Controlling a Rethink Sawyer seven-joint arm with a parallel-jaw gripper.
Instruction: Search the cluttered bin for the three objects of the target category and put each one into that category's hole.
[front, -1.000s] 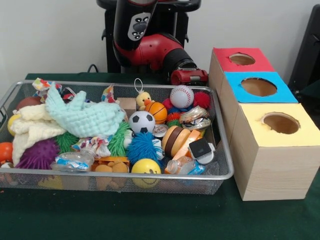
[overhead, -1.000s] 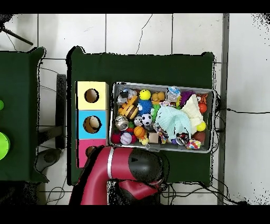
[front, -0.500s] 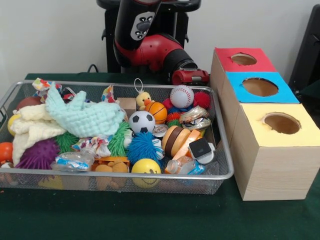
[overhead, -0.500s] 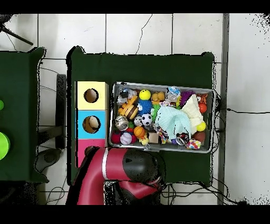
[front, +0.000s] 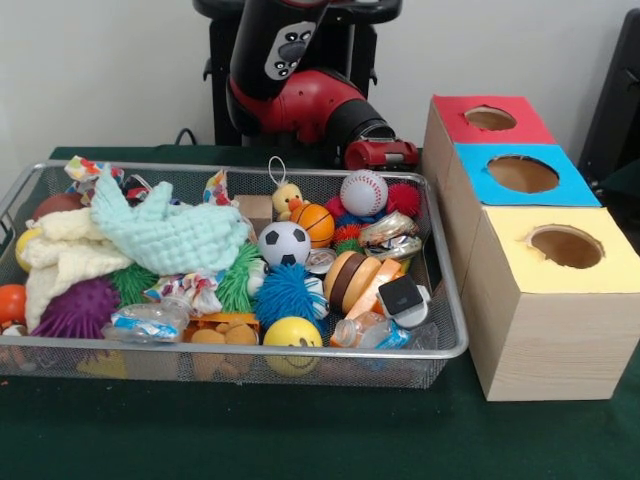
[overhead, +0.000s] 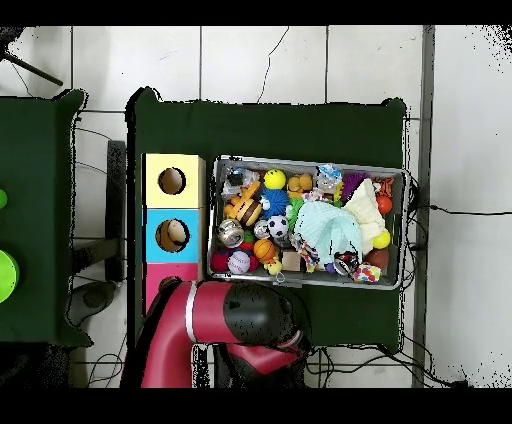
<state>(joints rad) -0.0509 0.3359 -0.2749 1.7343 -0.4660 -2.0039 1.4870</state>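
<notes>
2 crumpled clear plastic bottles with blue-and-white labels lie against the near wall of the wire mesh bin (front: 440, 345) as the sorting job appears scarcely begun: one bottle (front: 150, 320) rests near the left end, just in front of a purple spiky ball (front: 75, 308), and another bottle (front: 372, 334) sits toward the right end, beside a yellow ball (front: 292, 334). A 3rd bottle cannot be picked out in either view; it may be buried, or already posted, and the pictures do not settle which. Around them the bin is packed: a pale green cloth (front: 170, 232) heaped left of centre, a small football (front: 284, 243), a baseball (front: 363, 193) and silver foil packets (front: 388, 236) at the far right. To the right of the bin stand 3 wooden boxes in a row, the yellow-topped box (front: 565, 250) nearest, the blue-topped box (front: 520, 175) behind it and the red-topped box (front: 488, 119) farthest; something pale shows inside the blue hole from overhead, too small to identify. The red arm (front: 300, 100) is folded at the far side of the table, clear of the bin. Its gripper cannot be made out in either view, so whether it is wide, narrow or holding anything cannot be told. At least 2 bottles are judged left to fetch.
</notes>
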